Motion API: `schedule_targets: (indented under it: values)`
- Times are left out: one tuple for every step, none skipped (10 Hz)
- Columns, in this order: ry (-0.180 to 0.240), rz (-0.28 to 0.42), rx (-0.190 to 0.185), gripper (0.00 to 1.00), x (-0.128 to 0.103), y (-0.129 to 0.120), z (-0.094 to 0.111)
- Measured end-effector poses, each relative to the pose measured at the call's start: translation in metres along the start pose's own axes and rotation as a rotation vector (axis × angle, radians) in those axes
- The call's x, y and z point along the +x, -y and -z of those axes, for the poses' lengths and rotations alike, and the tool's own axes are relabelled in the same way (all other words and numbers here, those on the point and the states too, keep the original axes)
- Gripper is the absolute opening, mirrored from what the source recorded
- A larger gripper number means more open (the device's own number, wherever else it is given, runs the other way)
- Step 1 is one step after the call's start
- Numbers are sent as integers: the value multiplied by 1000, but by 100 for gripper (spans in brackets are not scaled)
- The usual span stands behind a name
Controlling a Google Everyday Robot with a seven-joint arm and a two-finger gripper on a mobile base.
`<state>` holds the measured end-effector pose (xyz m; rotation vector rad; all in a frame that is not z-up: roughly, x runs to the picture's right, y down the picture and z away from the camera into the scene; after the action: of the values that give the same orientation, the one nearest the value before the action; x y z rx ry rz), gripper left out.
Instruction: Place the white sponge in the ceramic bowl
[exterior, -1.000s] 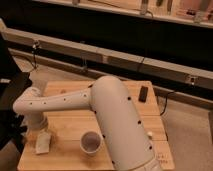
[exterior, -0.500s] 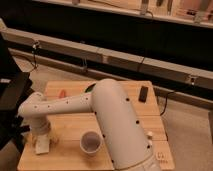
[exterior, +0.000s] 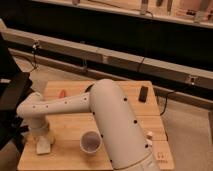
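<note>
The white sponge point(exterior: 44, 146) lies on the wooden table point(exterior: 70, 125) near its front left corner. My gripper point(exterior: 42, 135) hangs down from the white arm's wrist point(exterior: 33, 109), right over the sponge and down at its level, closing on it. The ceramic bowl is out of view, perhaps hidden behind the bulky arm point(exterior: 112, 120).
A white cup point(exterior: 90, 142) stands on the table right of the sponge. A small red object point(exterior: 62, 93) lies at the back left and a black object point(exterior: 143, 93) at the back right. A dark chair point(exterior: 12, 100) stands left of the table.
The wrist and gripper have come down and slightly right toward the sponge. The sponge and cup have not moved.
</note>
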<state>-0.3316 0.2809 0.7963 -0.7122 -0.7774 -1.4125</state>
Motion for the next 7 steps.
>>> schedule_targets:
  values:
    - [0,2,-4,1,0,-1,0]
    - [0,1,-3,1,0,-1,0]
    - [-1,1,0,1,1,-1,0]
    - [-1,4,0,1,0,0,0]
    - [-1,3,0,1,0,0,0]
    - [-21,-3,6,1,4,-2,3]
    - [-43,-18,13,1,8,-7,11]
